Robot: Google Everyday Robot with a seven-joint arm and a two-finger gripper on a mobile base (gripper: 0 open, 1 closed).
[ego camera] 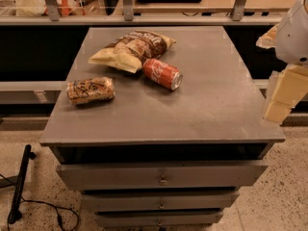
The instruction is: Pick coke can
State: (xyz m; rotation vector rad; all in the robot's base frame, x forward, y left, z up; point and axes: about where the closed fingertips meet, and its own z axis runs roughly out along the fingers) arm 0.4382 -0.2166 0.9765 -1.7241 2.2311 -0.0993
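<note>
The coke can (pixel 162 74) is a red can with white script and a silver top. It lies on its side on the grey cabinet top (pixel 211 105), a little left of the middle, its silver end pointing to the front right. Its far end touches or nearly touches the brown-and-cream chip bag (pixel 132 49) behind it. My gripper (pixel 280 102) hangs at the right edge of the view, beside the cabinet's right edge. It is well to the right of the can, apart from it, and holds nothing that I can see.
An orange can with dark script lies at the front left of the top. The cabinet has stacked drawers (pixel 163 176) below. A railing and counter (pixel 144 18) run behind it. A black pole and cable (pixel 19 186) lie on the floor at the left.
</note>
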